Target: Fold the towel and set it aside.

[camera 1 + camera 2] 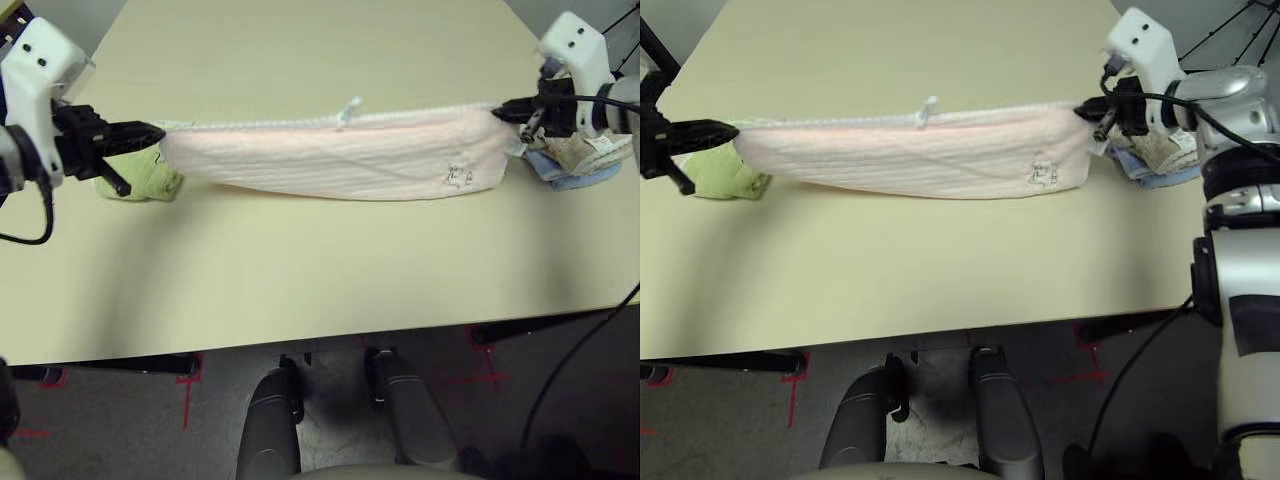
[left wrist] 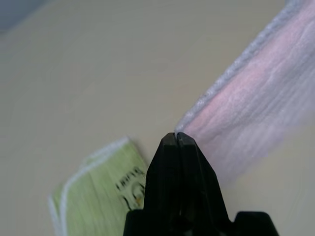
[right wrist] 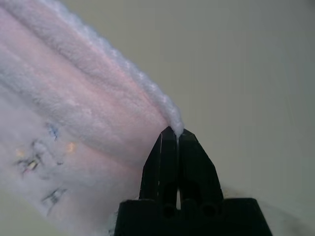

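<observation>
Towel [image 1: 340, 155] stretched taut (white-trimmed edge uppermost), grippers pinching corners

This looks like a robotics lab or test room, not a home. A plain beige table [image 1: 300, 290] stands on a speckled grey floor [image 1: 110, 410] marked with red tape crosses [image 1: 188, 380] just below the table's near edge. Black cables [image 1: 575, 350] hang loose beside the table's right corner, and a dark tripod leg [image 1: 1230, 25] shows beyond its far right corner.
</observation>
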